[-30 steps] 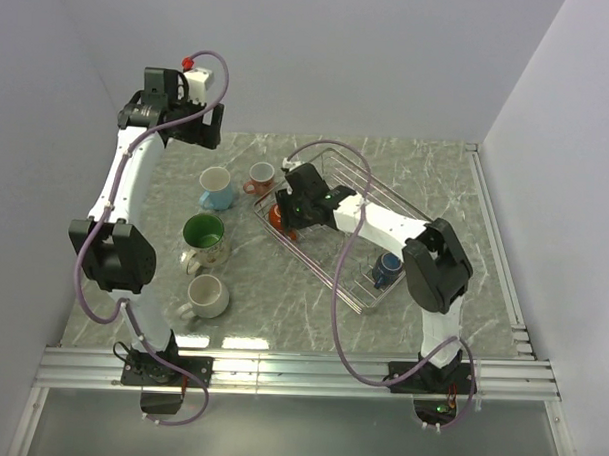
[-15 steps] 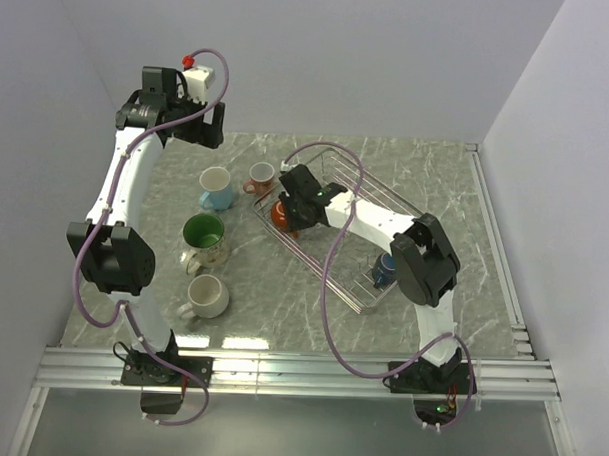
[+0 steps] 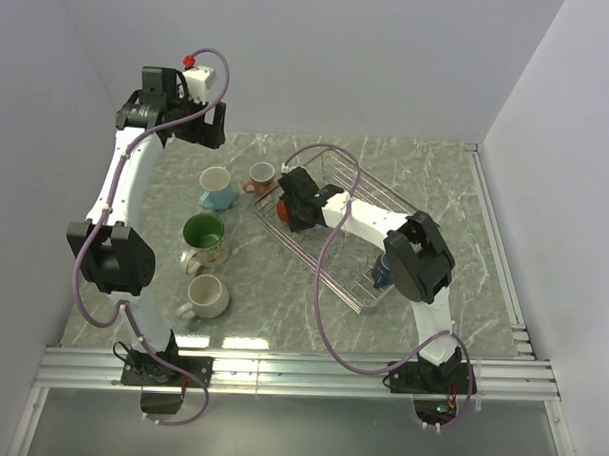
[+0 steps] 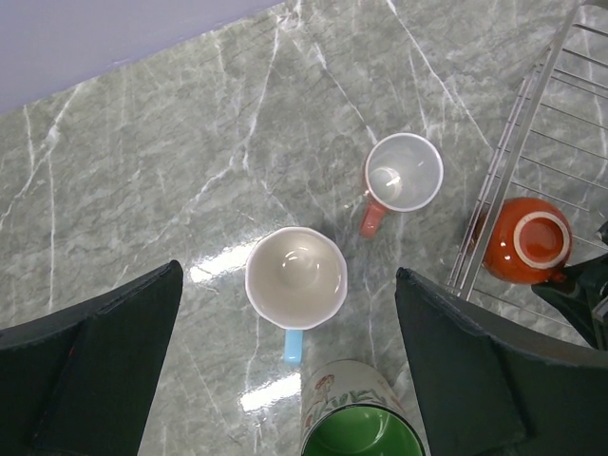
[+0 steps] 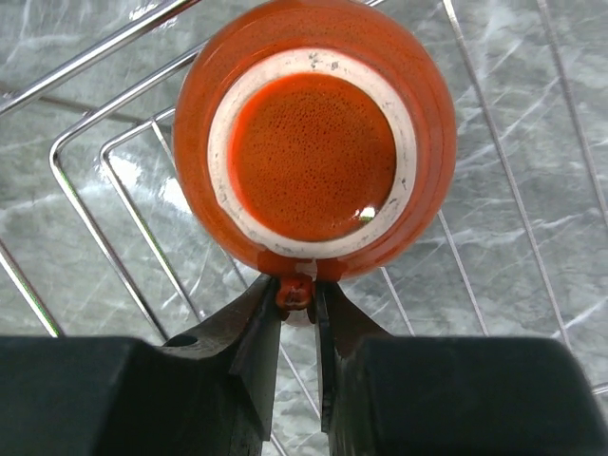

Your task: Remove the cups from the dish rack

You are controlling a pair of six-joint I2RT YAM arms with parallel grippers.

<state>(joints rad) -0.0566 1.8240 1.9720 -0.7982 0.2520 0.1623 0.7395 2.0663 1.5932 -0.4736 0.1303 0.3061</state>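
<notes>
Seen from above, the right gripper (image 3: pixel 285 209) reached into the far left corner of the dish rack (image 3: pixel 391 199), where the orange-red mug (image 3: pixel 276 213) sat. The dark blue mug (image 3: pixel 385 269) waited at the rack's near end. The left gripper (image 3: pixel 206 132) hung high over the far side, I'd say to keep clear.

Its wrist camera showed its fingers (image 4: pixel 104 351) wide apart around nothing. Below it, the light blue mug (image 4: pixel 295 278) and the small pinkish-orange mug (image 4: pixel 403 172) stood mouth-up on the table (image 4: pixel 142 171), just left of the rack.

On the right wrist view the jaws were pinched tight on the orange-red mug's handle. That looked the sensible hold, since the mug lay base-up, probably for draining. Whether it had left the wires I could not tell.
</notes>
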